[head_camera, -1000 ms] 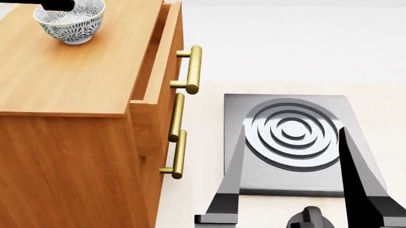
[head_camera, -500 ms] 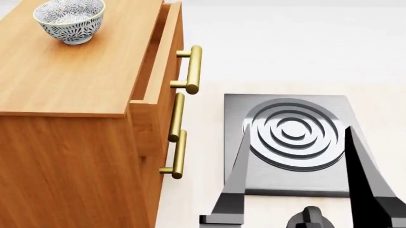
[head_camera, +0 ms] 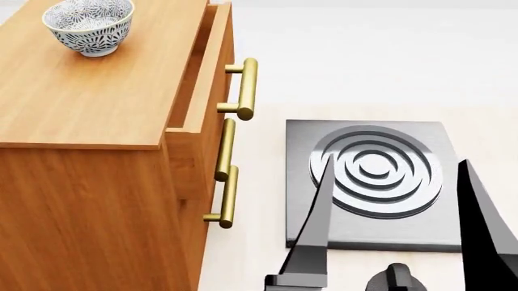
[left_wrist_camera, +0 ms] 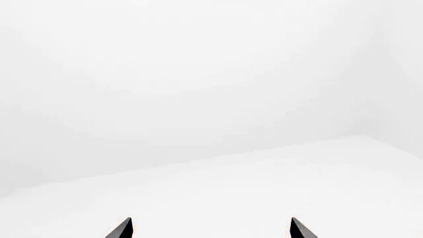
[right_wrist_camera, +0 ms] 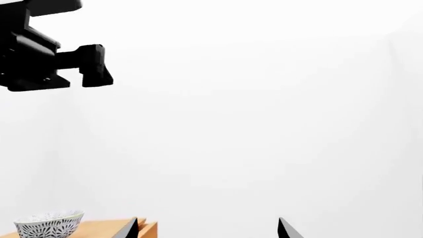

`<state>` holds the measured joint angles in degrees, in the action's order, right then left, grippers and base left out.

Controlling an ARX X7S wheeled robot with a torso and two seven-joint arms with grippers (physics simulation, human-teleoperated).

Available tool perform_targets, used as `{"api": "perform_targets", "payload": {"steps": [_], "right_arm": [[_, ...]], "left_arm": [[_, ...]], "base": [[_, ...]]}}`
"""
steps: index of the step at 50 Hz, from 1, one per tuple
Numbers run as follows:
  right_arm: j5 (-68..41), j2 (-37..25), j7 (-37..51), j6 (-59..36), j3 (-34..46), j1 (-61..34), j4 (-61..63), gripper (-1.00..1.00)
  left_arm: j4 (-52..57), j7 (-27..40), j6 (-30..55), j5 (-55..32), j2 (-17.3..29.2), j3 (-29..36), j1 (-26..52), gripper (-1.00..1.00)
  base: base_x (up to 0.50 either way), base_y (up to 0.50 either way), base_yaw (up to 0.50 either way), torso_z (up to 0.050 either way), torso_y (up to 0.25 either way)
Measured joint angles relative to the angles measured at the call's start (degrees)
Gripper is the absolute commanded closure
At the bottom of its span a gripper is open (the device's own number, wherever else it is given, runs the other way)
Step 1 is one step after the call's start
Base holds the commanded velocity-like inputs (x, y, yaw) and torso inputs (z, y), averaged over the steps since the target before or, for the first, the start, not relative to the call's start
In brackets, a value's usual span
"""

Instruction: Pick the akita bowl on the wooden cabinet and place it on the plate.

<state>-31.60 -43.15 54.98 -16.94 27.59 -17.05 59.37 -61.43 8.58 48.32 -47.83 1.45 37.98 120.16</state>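
Note:
The akita bowl (head_camera: 89, 25), white with a dense dark floral pattern, stands upright at the far left of the wooden cabinet's top (head_camera: 97, 91). Nothing touches it. In the right wrist view the bowl (right_wrist_camera: 49, 224) sits low on the cabinet (right_wrist_camera: 106, 229). My right gripper (head_camera: 396, 159) is open low in the head view, over the dark stove plate and well right of the cabinet. Its fingertips (right_wrist_camera: 132, 227) hold nothing. My left gripper (left_wrist_camera: 211, 228) is open and empty, facing only white background, and is outside the head view. The plate is out of view.
A square dark-grey stove plate (head_camera: 307, 139) with round rings lies on the pale floor right of the cabinet. The top drawer stands slightly out, and brass bar handles (head_camera: 247, 88) stick out toward the stove plate. A black part of the left arm (right_wrist_camera: 46, 49) hangs high above the bowl.
The black left gripper that hovered over the bowl one second ago has left the head view. The right gripper's fingers have shifted to the right over the stove plate.

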Motion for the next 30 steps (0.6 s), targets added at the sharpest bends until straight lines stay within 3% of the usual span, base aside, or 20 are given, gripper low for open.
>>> {"api": "perform_targets", "payload": {"steps": [7,13,22,30], "right_arm": [[-0.5,-0.9,0.8,1.2,0.5,-0.3,-0.2,-1.0],[-0.7,-1.5,1.2,1.8,0.9,-0.6,-0.4,-1.0],[-0.8,-2.1,1.9,2.6,1.5,-0.8,-0.5,-1.0],[-0.8,-2.5,2.3,3.0,2.2,-1.1,-0.6,-1.0]], "left_arm": [[-6.8,1.2,-1.1,-2.8,-0.8,6.4,2.8,-1.0],[-9.9,3.1,1.5,-0.7,-1.1,6.1,4.0,-1.0],[-12.1,5.3,8.4,9.1,-1.3,-5.5,4.4,-1.0],[-12.9,6.0,12.0,24.0,-1.2,-20.4,4.2,-1.0]], "base": [[0.0,0.0,0.0,0.0,0.0],[0.0,0.0,0.0,0.0,0.0],[0.0,0.0,0.0,0.0,0.0],[0.0,0.0,0.0,0.0,0.0]]}}
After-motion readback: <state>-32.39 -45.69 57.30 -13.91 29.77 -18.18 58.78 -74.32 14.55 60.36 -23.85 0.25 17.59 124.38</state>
